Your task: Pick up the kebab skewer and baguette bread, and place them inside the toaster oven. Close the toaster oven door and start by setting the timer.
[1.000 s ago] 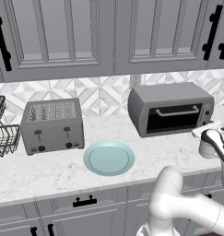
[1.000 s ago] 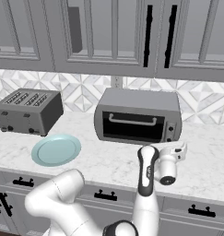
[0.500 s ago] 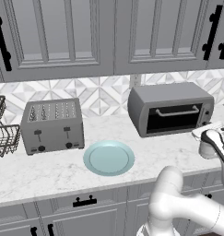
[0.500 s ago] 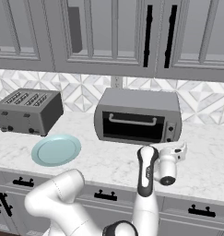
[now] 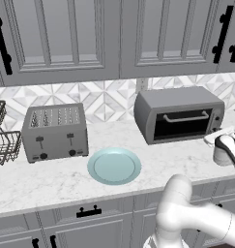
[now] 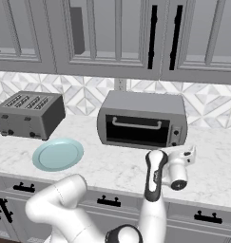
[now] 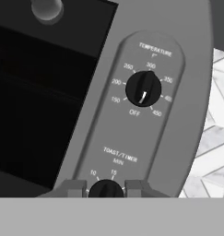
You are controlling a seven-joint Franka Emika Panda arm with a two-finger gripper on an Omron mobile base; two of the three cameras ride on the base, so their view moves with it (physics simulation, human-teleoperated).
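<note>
Oven (image 6: 141, 124): set straight ahead of the pincer, door (image 6: 136, 132) seen shut, so that the knob panel is faced.
Timer knob (image 7: 105, 189): held between the two fingertips (image 7: 72, 189), flanked on both sides for turning.
Pincer (image 7: 105, 190): narrowed around the timer knob; firm contact cannot be told.
Temperature knob (image 7: 143, 88): above the pincer, untouched.
Plate (image 5: 114, 165): well off to the side, bare.
Step judged: timer setting.

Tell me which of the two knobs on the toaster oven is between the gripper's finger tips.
The lower knob, marked TOAST/TIMER, sits between the gripper finger tips. The upper knob, marked TEMPERATURE, stands free above it on the toaster oven.
</note>
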